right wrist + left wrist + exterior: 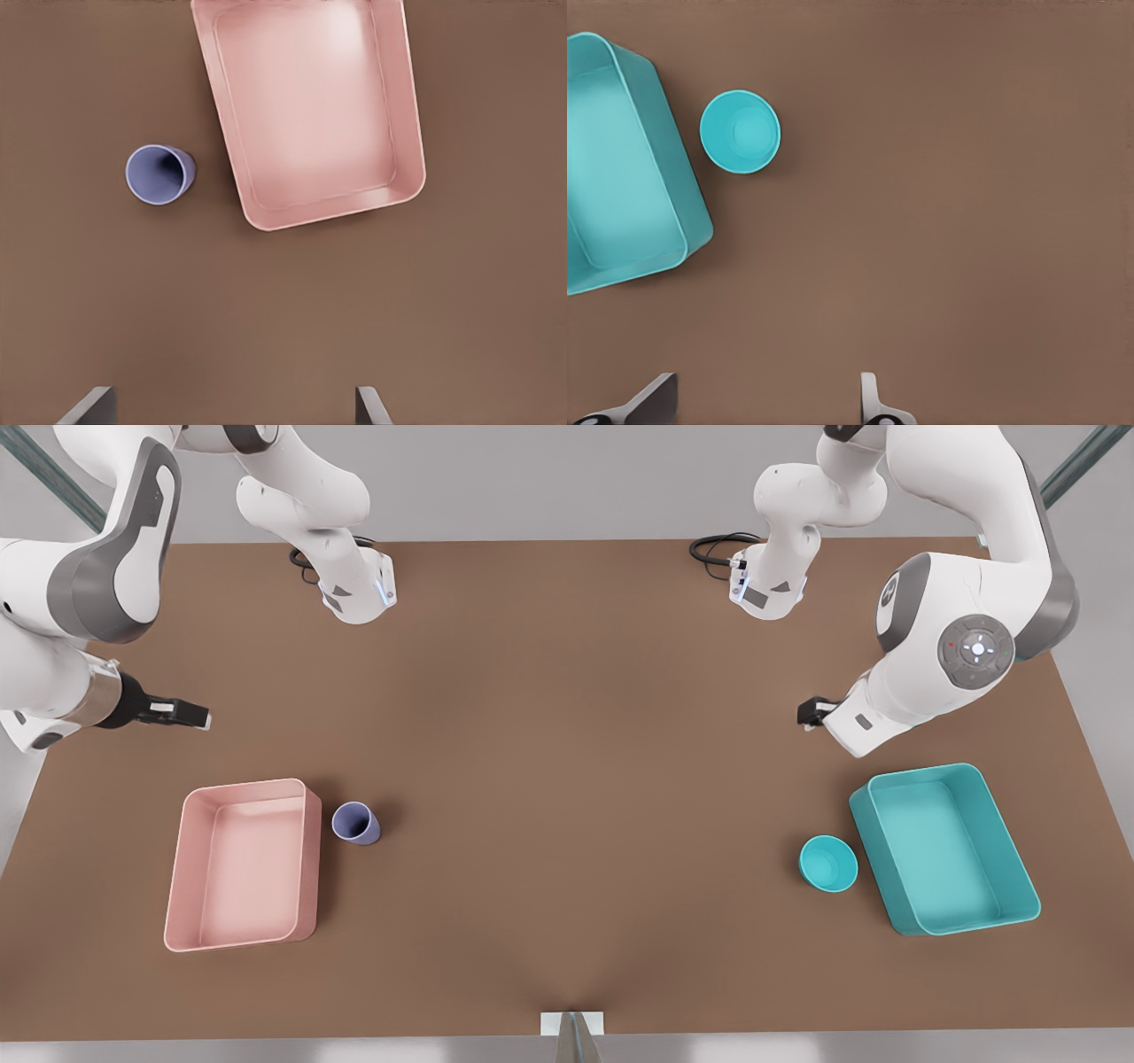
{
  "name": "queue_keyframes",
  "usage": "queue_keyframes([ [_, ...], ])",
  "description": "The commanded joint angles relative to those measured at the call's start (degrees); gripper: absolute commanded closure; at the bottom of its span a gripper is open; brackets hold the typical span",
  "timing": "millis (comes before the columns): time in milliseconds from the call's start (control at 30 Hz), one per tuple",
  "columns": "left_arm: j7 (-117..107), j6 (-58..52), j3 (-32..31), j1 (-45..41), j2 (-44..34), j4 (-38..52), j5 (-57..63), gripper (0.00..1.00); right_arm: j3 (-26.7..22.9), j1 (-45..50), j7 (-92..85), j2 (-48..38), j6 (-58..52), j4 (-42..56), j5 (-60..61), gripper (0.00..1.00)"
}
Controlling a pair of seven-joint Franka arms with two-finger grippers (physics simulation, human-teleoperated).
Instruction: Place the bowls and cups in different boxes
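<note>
The teal bowl (828, 864) (740, 131) stands upright on the table, just beside the teal box (943, 850) (620, 177), whose floor is bare. My left gripper (815, 713) (764, 403) hovers open over the table behind them, on the front view's right, holding nothing. The lavender cup (356, 823) (159, 174) stands upright close to the pale pink box (244, 864) (310, 106), which holds nothing. My right gripper (190, 715) (230, 405) hangs open behind that box, on the front view's left, nothing between its fingers.
The brown table (567, 779) stretches wide between the two boxes. Both arm bases (359, 589) (766, 584) with black cables stand at the back edge. A small white bracket (571, 1023) sits at the middle of the front edge.
</note>
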Motion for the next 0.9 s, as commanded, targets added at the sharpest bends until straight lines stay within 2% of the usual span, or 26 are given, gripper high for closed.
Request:
queue_keyframes([
  [0,-0.7,1.3,0.0,0.1,0.0,0.1,0.0,0.00,0.0,0.0,0.2,-0.1,1.6,0.1,0.0,0.00],
  [67,-0.8,2.5,0.0,-0.1,2.1,0.1,0.5,0.00,0.1,1.7,0.4,1.5,2.7,0.1,0.1,0.00],
  [100,-0.9,6.3,-0.2,-0.7,7.2,0.2,1.1,0.00,0.1,4.2,0.4,4.3,3.0,0.2,-0.4,0.00],
  [200,-0.5,23.0,-0.5,-0.6,20.2,0.9,4.7,0.00,0.2,13.6,1.3,11.0,8.8,0.6,1.1,0.00],
  [267,-0.5,37.2,-0.5,-0.5,28.1,0.9,12.3,0.00,0.2,17.2,4.0,14.4,15.5,0.2,1.7,0.00],
  [333,4.5,40.4,-0.5,0.1,29.6,-0.3,12.3,0.00,0.3,17.8,4.0,18.0,23.3,-0.2,1.6,0.00],
  [467,7.9,40.6,-0.4,1.0,30.8,-3.3,14.9,0.00,0.2,18.6,4.4,18.0,40.1,-11.4,1.5,0.00],
  [567,8.1,43.3,-0.2,2.6,32.1,-3.0,19.9,0.00,0.2,18.0,4.7,22.9,45.1,-10.8,1.3,0.00],
  [733,7.6,43.5,-0.1,3.0,34.4,-3.9,19.5,0.00,0.2,17.9,4.7,23.5,45.5,-14.7,1.3,0.00],
  [800,7.5,43.5,-0.1,2.9,34.8,-3.8,19.3,0.50,0.2,17.9,4.7,23.0,46.6,-17.1,1.5,0.00],
  [867,7.6,43.6,-0.1,3.0,35.7,-3.5,19.5,0.52,0.2,17.8,4.7,22.4,46.8,-18.9,1.6,0.00],
])
